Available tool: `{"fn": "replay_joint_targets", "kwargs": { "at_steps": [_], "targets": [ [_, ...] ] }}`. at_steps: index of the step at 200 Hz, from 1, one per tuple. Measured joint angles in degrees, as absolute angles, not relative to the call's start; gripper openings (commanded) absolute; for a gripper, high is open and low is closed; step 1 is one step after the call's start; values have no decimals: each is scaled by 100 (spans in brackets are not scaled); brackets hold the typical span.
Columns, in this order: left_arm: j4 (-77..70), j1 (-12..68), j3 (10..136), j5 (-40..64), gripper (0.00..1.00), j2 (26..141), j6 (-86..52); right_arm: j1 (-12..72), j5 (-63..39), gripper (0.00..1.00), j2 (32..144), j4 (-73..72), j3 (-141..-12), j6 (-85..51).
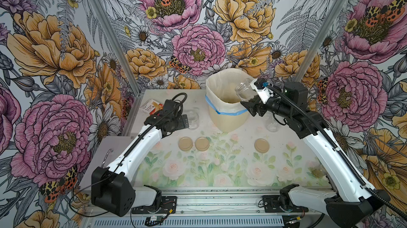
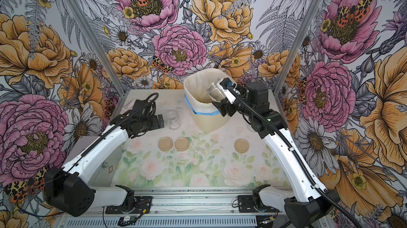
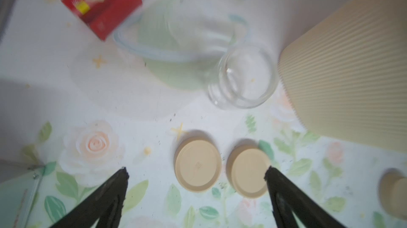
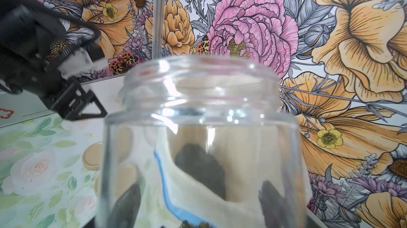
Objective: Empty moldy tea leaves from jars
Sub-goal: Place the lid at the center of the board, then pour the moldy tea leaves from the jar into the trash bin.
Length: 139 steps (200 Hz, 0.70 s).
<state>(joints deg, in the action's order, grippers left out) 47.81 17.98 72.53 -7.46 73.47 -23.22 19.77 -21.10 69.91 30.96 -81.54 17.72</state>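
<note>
My right gripper is shut on a clear glass jar. It holds the jar tilted over the rim of the cream ribbed bin, mouth toward the bin. Dark tea leaves cling at the jar's base by the fingers. A lidless clear jar stands just past my open left gripper, which holds nothing. Another jar is partly hidden behind the right arm.
Three tan disc lids lie on the floral mat: two side by side and one to the right. A red and white box sits at the back left. The bin's bag has a blue edge.
</note>
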Motion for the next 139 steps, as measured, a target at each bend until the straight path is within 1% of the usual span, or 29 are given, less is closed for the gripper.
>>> {"fn": "replay_joint_targets", "kwargs": {
  "at_steps": [16,32,58,72,101,139],
  "targets": [
    [4683,1632,8200,-176,99,7201,-2209,1977,-2128,49,7140,3094,-8158,1728],
    [4394,1616,8971,646,99,7271,-2206,1957,-2141,49,7279,3072,-8160,1625],
    [3686,1750,9452,1949,99,7642,-2362,1846,-2150,49,7494,2956,-8263,1299],
    [3391,1859,9686,2580,99,8095,-2499,1811,-2145,49,7620,2749,-8374,1055],
    [3111,2123,10289,3391,99,9070,-2797,1780,-2123,49,7819,2274,-8578,552],
    [2858,2440,11153,3981,99,9891,-3214,1780,-2123,50,7905,1767,-8613,32]
  ]
}}
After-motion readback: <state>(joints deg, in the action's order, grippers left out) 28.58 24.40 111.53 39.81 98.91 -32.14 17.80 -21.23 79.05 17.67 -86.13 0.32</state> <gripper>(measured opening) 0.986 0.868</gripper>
